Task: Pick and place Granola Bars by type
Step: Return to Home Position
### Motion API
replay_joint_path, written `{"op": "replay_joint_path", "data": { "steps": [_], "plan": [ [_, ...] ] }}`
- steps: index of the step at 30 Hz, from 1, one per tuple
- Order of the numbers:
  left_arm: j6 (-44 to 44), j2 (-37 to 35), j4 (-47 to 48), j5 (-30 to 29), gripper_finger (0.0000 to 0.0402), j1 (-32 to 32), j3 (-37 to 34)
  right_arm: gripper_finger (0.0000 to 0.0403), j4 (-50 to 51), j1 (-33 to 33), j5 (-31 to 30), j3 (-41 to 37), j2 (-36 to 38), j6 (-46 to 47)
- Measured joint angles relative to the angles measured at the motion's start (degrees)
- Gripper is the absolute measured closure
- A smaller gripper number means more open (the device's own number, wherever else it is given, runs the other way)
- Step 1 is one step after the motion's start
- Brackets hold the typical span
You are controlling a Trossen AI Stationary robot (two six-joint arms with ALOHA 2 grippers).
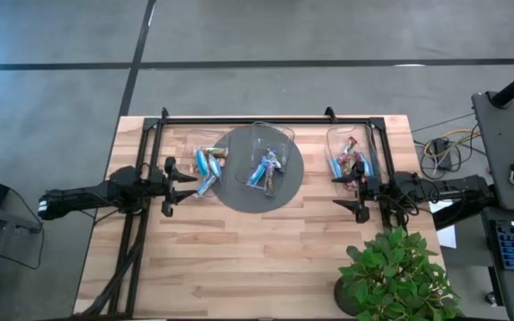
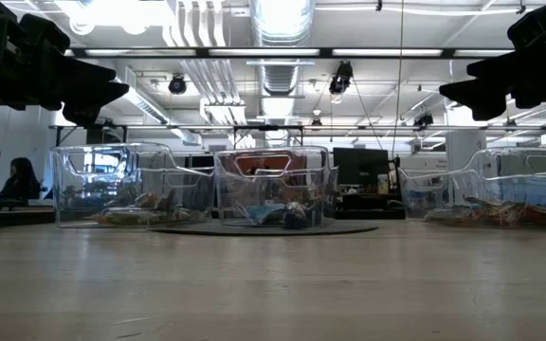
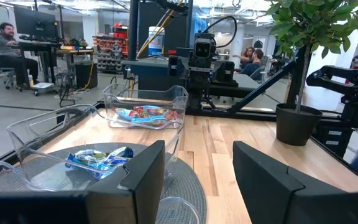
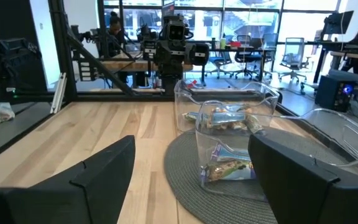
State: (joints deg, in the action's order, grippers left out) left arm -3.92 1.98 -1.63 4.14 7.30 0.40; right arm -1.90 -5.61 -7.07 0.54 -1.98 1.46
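Wooden desk [image 1: 239, 259], with a plant [image 1: 395, 272] at its near right corner and a round grey mat [image 1: 239, 198] in the middle; 3 clear bins in a row: left bin [image 2: 74, 185] at the mat's edge, middle bin [image 2: 273, 166] on the mat, right bin [image 2: 538, 175] on bare wood; left hand [image 1: 169, 185] and right hand [image 1: 359, 190] hover at the row's ends, both part open, empty; bars [image 1: 264, 171] lie flat in all 3 bins, jumbled, long axes crossing at varied angles.

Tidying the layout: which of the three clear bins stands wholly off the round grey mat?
The right bin, on bare wood beside the right gripper; the middle bin sits on the mat, the left bin at its edge.
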Motion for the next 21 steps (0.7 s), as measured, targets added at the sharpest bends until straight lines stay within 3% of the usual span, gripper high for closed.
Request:
{"op": "replay_joint_path", "data": {
  "steps": [21],
  "plan": [
    [0.02, 0.00, -0.02, 0.00, 0.0229, 0.00, 0.00, 0.0100, 0.01, 0.00, -0.02, 0.00, 0.00, -0.09]
  ]
}}
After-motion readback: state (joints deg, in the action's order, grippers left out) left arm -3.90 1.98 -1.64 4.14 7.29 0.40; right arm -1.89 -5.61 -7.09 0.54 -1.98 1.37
